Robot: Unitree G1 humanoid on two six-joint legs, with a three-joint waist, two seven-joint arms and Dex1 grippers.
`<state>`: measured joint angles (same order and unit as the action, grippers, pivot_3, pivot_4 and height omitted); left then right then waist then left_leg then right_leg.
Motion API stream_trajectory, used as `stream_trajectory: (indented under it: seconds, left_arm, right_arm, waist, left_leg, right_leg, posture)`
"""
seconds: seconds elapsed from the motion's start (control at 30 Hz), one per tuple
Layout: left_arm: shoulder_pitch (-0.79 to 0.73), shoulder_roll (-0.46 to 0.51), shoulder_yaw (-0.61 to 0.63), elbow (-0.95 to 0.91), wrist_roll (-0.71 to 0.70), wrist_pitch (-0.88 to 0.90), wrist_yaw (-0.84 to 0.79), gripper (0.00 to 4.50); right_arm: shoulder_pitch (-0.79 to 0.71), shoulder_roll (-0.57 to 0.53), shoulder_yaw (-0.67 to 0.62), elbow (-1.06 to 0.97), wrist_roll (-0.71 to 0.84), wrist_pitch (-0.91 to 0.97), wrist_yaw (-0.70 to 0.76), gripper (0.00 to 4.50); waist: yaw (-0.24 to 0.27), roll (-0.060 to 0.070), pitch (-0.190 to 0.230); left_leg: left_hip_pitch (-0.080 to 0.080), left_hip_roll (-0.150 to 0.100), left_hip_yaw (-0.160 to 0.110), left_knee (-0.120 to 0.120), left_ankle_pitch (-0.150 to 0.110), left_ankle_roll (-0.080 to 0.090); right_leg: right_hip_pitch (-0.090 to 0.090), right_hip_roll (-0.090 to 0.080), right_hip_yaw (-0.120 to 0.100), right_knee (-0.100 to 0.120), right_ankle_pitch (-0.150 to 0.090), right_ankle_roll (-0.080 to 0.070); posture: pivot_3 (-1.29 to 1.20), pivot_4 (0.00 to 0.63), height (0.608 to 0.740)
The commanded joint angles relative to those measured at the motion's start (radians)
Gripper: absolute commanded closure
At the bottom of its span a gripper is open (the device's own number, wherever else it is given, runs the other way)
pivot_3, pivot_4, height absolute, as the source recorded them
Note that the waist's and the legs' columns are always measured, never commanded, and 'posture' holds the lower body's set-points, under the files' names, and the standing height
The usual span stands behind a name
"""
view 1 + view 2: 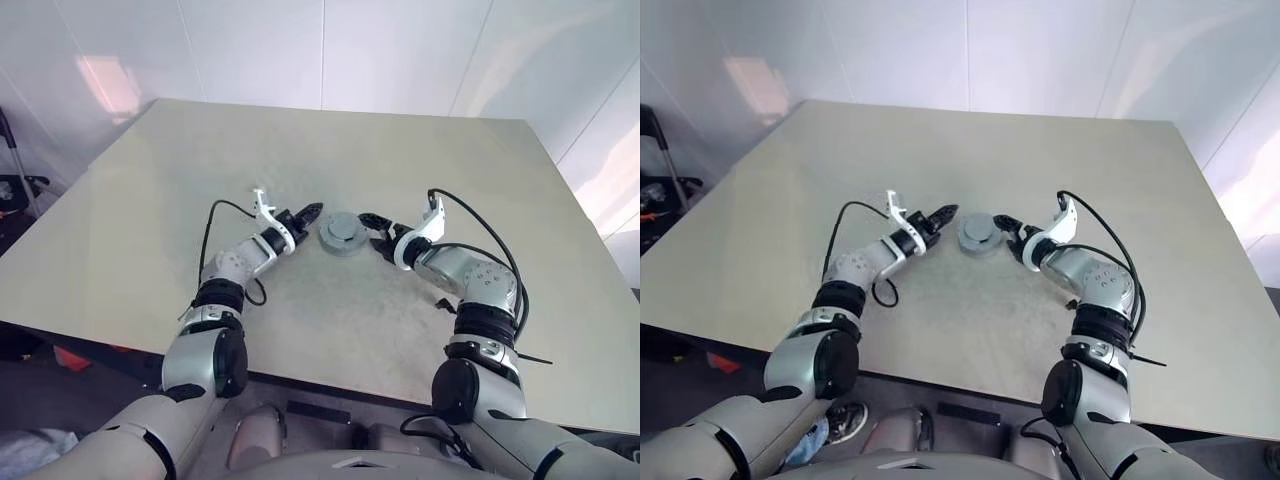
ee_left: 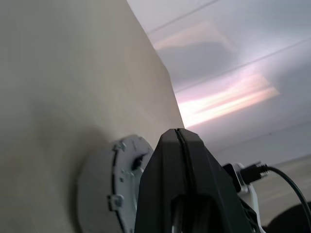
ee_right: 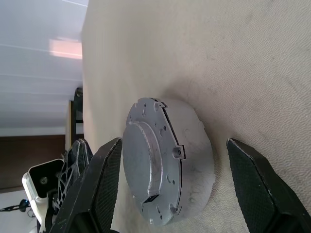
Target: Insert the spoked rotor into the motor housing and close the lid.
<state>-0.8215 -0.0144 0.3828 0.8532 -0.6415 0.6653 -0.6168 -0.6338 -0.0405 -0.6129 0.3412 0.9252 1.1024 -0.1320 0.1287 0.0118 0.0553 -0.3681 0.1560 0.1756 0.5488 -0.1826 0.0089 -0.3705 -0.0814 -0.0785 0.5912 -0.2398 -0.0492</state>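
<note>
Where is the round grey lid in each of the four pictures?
Left eye view: the lid sits mid-table between the two grippers.
Right eye view: same spot, lid just above centre.
Left wrist view: its edge shows low down, beside the shut left gripper.
Right wrist view: it sits between the open right gripper's fingers.
Shared landmark: the beige table.

Beige table (image 1: 150, 220), closed motor housing (image 1: 342, 236) with lid (image 3: 150, 170) near its middle.
</note>
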Motion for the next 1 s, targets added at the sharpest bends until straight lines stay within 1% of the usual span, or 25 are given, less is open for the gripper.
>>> stream_trajectory:
  seconds: [0.03,0.17,0.43,0.53,0.63,0.77,0.9,1.0]
  left_arm:
    - [0.005,0.0,-0.05,-0.001,0.04,0.025,0.003,4.5]
    - [0.009,0.006,-0.069,0.057,0.086,-0.002,0.042,4.5]
    - [0.016,0.014,-0.066,0.066,0.092,-0.02,0.061,4.5]
    - [0.015,0.013,-0.064,0.068,0.093,-0.026,0.063,4.5]
    - [0.018,0.011,-0.064,0.066,0.092,-0.03,0.066,4.5]
    - [0.023,0.007,-0.067,0.06,0.094,-0.033,0.069,4.5]
    - [0.028,0.007,-0.068,0.056,0.096,-0.035,0.072,4.5]
    - [0.031,0.008,-0.067,0.055,0.096,-0.037,0.073,4.5]
  right_arm:
    - [0.012,0.0,0.012,-0.026,0.013,0.01,-0.003,0.64]
    - [0.02,0.0,0.011,-0.034,0.022,0.019,-0.007,0.64]
    - [0.019,-0.001,-0.003,-0.029,0.075,0.094,-0.016,0.64]
    - [0.009,0.008,0.011,-0.053,0.118,0.151,0.01,0.64]
    - [-0.003,0.028,0.016,-0.074,0.141,0.167,0.021,0.64]
    - [-0.016,0.054,0.019,-0.056,0.114,0.129,0.01,0.64]
    - [-0.042,0.078,0.031,-0.017,0.058,0.023,0.013,0.64]
    - [-0.051,0.083,0.036,0.002,0.038,-0.019,0.019,0.64]
  waist:
    - [0.001,0.0,0.0]
    - [0.002,0.0,0.0]
    - [-0.001,0.0,0.0]
    - [-0.002,0.0,0.0]
    - [-0.002,0.0,0.0]
    - [-0.001,0.0,0.0]
    - [-0.002,0.0,0.0]
    - [-0.003,0.0,0.0]
  left_leg:
    - [0.0,0.0,0.0,0.0,0.0,0.0]
    - [0.001,0.0,0.0,0.001,0.0,0.003]
    - [0.006,0.001,0.0,0.005,-0.002,0.002]
    - [0.008,0.001,0.0,0.005,-0.002,0.002]
    - [0.008,0.001,0.0,0.005,-0.001,0.002]
    - [0.008,0.001,0.0,0.005,-0.001,0.002]
    - [0.008,0.001,0.0,0.005,-0.001,0.001]
    - [0.008,0.001,0.0,0.005,-0.001,0.001]
  right_leg:
    - [0.0,0.0,0.0,0.0,0.0,0.0]
    - [0.001,0.0,0.0,0.0,0.0,0.0]
    - [0.007,0.0,0.0,0.001,-0.002,-0.003]
    - [0.009,0.0,0.0,0.001,-0.002,-0.003]
    - [0.008,0.0,0.0,0.002,-0.002,-0.003]
    - [0.008,0.0,0.0,0.002,-0.002,-0.003]
    - [0.008,0.0,0.0,0.002,-0.002,-0.003]
    - [0.008,0.0,0.0,0.002,-0.002,-0.003]
  posture:
    - [0.0,0.0,0.74]
    - [0.0,0.0,0.74]
    - [0.0,0.0,0.74]
    - [0.0,0.0,0.74]
    - [0.0,0.0,0.74]
    - [0.0,0.0,0.74]
    - [0.0,0.0,0.74]
    - [0.0,0.0,0.74]
